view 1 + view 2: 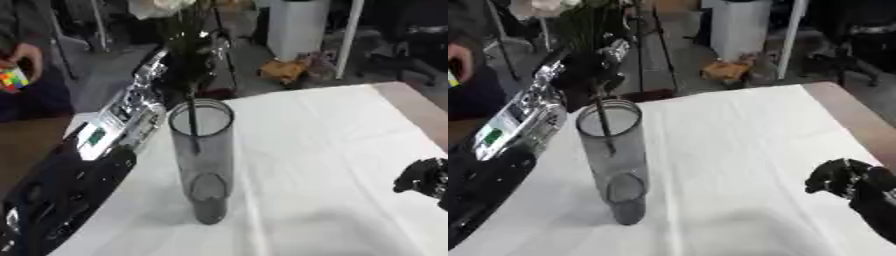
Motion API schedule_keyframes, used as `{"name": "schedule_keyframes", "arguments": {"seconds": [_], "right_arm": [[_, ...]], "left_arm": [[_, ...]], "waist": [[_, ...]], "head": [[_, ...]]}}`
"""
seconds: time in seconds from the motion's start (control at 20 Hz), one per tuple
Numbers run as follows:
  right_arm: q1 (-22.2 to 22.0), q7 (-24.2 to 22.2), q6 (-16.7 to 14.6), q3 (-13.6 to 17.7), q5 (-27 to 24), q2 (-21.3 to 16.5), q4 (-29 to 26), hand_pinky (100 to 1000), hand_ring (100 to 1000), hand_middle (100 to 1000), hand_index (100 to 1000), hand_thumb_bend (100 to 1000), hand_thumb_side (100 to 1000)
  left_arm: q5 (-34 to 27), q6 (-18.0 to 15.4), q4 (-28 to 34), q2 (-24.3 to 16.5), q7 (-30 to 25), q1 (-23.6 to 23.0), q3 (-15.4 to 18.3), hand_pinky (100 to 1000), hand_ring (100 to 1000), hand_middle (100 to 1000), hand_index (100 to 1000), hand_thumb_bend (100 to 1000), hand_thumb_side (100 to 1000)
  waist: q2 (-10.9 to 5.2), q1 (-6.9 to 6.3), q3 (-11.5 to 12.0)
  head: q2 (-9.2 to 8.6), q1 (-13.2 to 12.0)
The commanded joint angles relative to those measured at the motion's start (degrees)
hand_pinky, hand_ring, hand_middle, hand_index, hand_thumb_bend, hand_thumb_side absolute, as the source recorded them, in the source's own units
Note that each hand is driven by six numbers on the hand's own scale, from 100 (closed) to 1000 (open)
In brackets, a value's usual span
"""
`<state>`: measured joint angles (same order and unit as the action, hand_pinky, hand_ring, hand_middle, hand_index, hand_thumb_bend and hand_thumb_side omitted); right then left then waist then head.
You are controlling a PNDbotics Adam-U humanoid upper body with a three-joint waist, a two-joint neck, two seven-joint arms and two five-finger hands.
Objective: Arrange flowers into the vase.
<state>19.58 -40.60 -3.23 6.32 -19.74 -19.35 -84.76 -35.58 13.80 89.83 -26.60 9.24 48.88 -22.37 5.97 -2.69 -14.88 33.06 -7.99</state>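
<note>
A tall clear glass vase (204, 165) stands upright on the white cloth, left of centre. A flower with a pale bloom (163, 6) and a dark stem (191, 127) hangs over it, the stem's lower end inside the vase's mouth. My left hand (185, 67) is above the vase's rim, fingers curled round the stem among dark leaves; its silver and black arm rises from the lower left. My right hand (843, 181) hovers low at the right edge, fingers curled, holding nothing.
The white tablecloth (332, 150) covers the table, with a bare brown strip (420, 102) along the right edge. Beyond the far edge are a white bin (297, 25) and an orange thing (282, 69) on the floor. A person's hand with a coloured cube (12, 77) shows far left.
</note>
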Motion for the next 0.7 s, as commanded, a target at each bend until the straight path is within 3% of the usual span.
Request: {"name": "schedule_keyframes", "arguments": {"seconds": [0.05, 0.7], "right_arm": [[0.54, -0.23, -0.02, 0.32, 0.42, -0.53, -0.71, 681, 668, 600, 667, 732, 744], [0.62, -0.24, -0.07, 0.34, 0.42, -0.52, -0.68, 681, 667, 600, 667, 732, 744]], "left_arm": [[1.32, 0.44, -0.27, -0.77, -0.05, 1.13, -0.09, 100, 100, 100, 100, 100, 254], [1.04, -0.36, -1.05, -0.19, 0.89, 0.68, -0.11, 100, 100, 100, 135, 100, 222]], "waist": [[-1.07, -0.58, -0.11], [-1.0, -0.52, -0.08]], "head": [[-0.85, 0.26], [-1.21, 0.58]]}}
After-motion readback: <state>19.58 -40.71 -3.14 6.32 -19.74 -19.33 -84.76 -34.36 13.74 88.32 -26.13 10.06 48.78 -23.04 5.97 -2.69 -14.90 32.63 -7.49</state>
